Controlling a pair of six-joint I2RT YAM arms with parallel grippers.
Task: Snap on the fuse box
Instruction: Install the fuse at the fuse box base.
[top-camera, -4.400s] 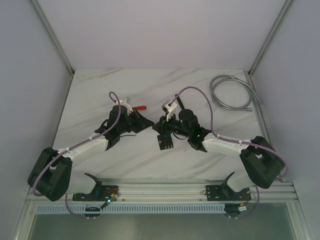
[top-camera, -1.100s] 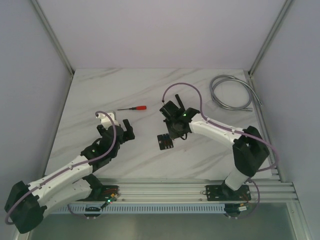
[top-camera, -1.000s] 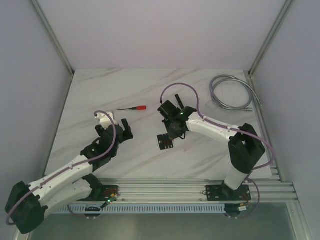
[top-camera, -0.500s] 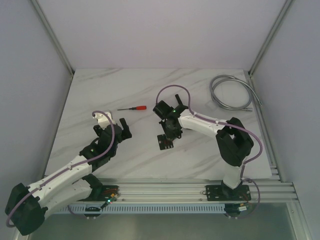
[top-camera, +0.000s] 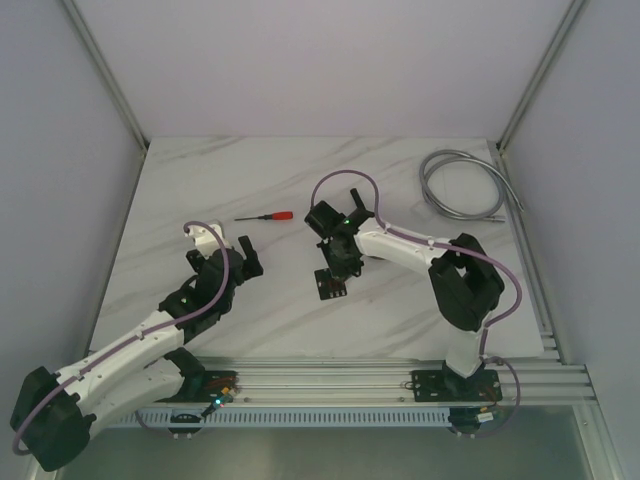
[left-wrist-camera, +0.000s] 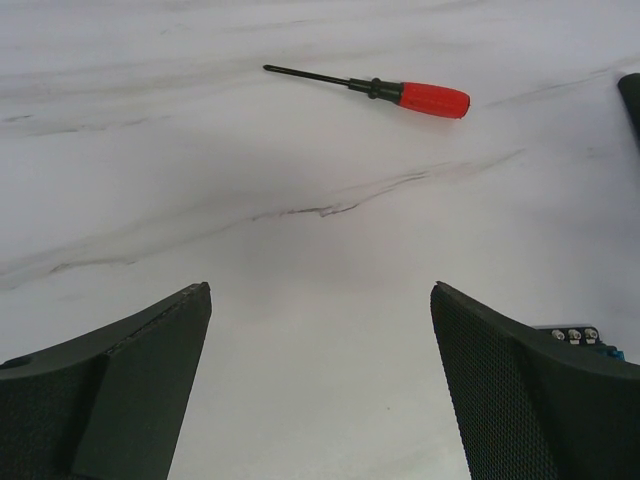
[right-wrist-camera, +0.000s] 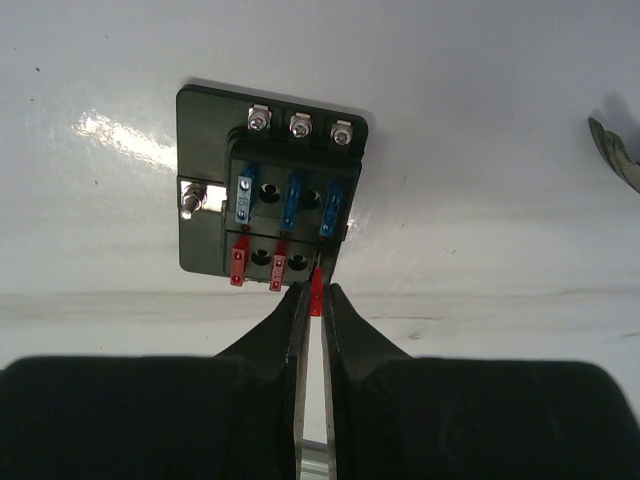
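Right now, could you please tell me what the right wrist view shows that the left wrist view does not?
Only the right wrist view: the right gripper, shut on a red fuse at the fuse box's edge. Only the left wrist view: the screwdriver beyond the open left gripper. Both: the white table and the fuse box, only partly seen in the left view.

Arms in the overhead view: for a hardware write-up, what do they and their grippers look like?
The left arm and right arm have white links, bulky black joints and a purple cable each. The right arm shows a green light. The left gripper and right gripper are black, the left's fingers mesh-textured.
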